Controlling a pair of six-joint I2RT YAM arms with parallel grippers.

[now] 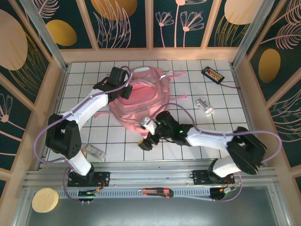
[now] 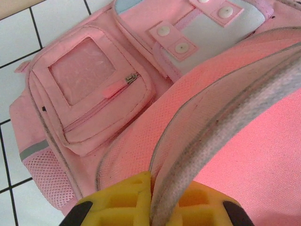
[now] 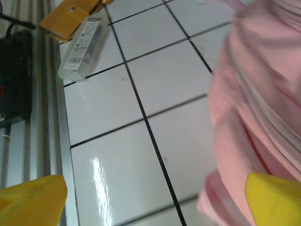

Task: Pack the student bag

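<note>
The student bag (image 2: 188,122) is matt pink woven cloth with a cloudy plastic pocket window (image 2: 82,70) and a metal zip pull (image 2: 131,78); beneath it the tiled surface (image 3: 117,188) is glossy.

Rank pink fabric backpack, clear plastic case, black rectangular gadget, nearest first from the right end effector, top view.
1. Pink fabric backpack: centre, beside right end effector.
2. Clear plastic case: front left.
3. Black rectangular gadget: far right corner.

I work in what looks like a robot lab cell rather than a home: an aluminium rail (image 1: 150,175) runs along the near edge of a white gridded bench (image 1: 225,113), fenced in by wood-framed panels (image 1: 127,23) printed with leaves.
</note>
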